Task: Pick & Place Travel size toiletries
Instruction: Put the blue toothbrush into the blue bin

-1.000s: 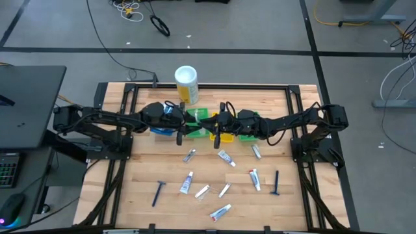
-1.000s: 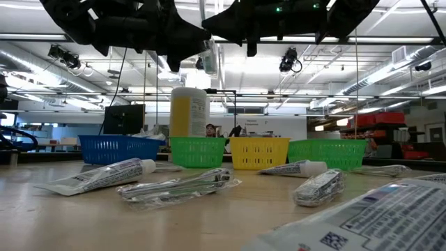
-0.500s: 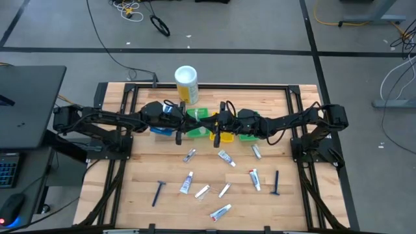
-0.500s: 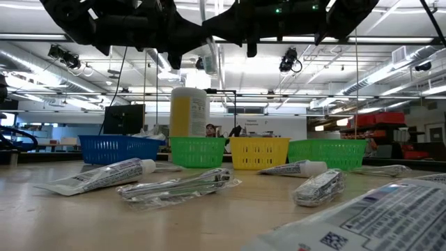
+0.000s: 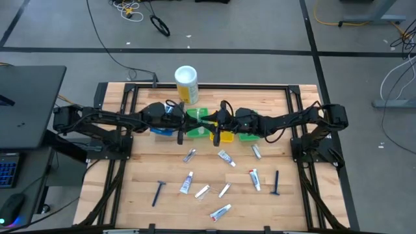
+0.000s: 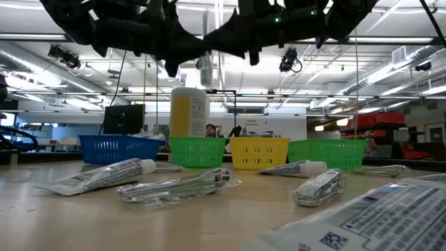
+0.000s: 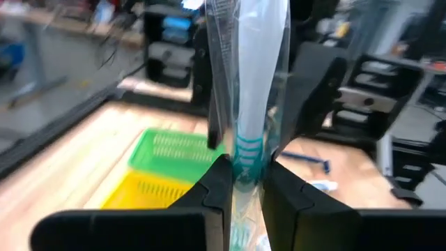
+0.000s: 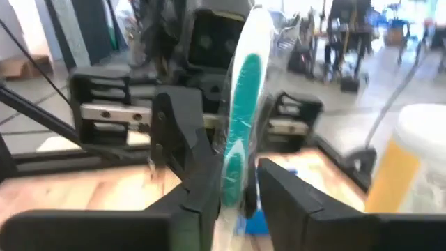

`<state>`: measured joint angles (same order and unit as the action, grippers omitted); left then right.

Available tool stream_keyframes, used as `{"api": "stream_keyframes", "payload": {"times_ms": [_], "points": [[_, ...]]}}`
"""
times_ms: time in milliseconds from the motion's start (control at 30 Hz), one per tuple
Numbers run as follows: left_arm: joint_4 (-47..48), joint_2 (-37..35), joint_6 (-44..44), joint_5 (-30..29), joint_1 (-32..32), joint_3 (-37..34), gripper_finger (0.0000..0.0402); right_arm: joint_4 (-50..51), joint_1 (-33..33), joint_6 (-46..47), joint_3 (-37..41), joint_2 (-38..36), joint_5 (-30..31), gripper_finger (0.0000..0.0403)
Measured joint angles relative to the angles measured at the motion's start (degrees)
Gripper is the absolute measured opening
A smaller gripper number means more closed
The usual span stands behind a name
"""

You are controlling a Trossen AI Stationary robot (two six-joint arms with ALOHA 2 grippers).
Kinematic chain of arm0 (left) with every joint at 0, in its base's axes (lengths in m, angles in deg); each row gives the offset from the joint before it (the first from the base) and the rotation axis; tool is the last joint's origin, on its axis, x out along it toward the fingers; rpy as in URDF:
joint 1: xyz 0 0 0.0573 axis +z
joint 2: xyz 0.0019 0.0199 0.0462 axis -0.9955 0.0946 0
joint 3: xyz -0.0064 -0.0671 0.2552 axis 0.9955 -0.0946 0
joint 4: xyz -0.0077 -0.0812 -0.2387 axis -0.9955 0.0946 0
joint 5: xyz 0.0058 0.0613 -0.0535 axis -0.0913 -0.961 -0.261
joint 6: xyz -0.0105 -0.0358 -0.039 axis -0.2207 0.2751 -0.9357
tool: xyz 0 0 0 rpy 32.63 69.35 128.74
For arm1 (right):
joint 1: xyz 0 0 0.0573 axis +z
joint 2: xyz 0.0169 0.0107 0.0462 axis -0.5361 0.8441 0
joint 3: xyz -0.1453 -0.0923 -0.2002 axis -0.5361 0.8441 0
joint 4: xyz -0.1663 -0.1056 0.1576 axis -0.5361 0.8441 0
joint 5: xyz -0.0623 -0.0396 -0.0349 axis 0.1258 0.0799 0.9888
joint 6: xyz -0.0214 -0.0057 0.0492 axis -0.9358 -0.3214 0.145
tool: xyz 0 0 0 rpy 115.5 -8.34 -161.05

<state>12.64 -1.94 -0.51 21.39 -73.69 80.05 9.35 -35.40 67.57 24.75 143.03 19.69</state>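
A white-and-teal toothbrush in a clear wrapper (image 7: 247, 84) hangs in the air between my two grippers, above the row of bins (image 5: 195, 131). My left gripper (image 7: 247, 183) is shut on one end and my right gripper (image 8: 238, 192) is opening on the other; they face each other at mid-table (image 5: 198, 123). The other toiletries lie flat on the wood nearer the front: small tubes (image 5: 226, 156), (image 5: 187, 182), (image 5: 255, 179), (image 5: 220, 211), a silver tube (image 5: 189, 155) and dark blue razors (image 5: 158, 192), (image 5: 275, 183). My left gripper pinches the toothbrush between its two fingers at the ribbed teal part of the handle (image 7: 245, 157), through the wrapper. The fingers come level from the table's left and lie across the brush. It is lifted clear. My right gripper is letting go of the same toothbrush between its two fingers at the teal-striped part of the handle (image 8: 235, 164). The fingers come level from the table's right, across the brush. It is clear of the table and bins.
Blue (image 6: 118, 148), green (image 6: 198, 151), yellow (image 6: 258, 152) and green (image 6: 327, 153) bins stand in a row under the grippers. A tall white-and-yellow canister (image 5: 186, 83) stands behind them at the far edge. Bare wood lies along the table's left and right sides.
My right gripper has started to open, letting go of the toothbrush. The left arm has stayed about where it was.
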Motion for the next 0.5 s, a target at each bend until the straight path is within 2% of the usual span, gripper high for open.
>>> {"api": "stream_keyframes", "payload": {"times_ms": [133, 233, 367, 500], "points": [[7.72, -0.11, -1.94, -4.86, 1.73, 0.00, 0.0064, 4.27, -0.11, 0.89, 0.10, -0.36, 4.70, 0.0152], [13.26, -1.19, -2.73, -5.14, 3.60, 0.00, 0.0061, 9.82, -0.09, 1.21, 0.10, -1.55, 8.85, 0.0168], [20.70, -5.74, -4.39, -4.77, 7.45, 0.00, 0.0058, 15.66, -0.09, 3.17, 0.10, -2.14, 9.66, 0.0178], [34.19, -13.03, -5.94, -4.84, 11.81, 0.07, 0.0067, 19.03, -0.07, 4.02, 0.11, -2.25, 9.66, 0.0180]]}}
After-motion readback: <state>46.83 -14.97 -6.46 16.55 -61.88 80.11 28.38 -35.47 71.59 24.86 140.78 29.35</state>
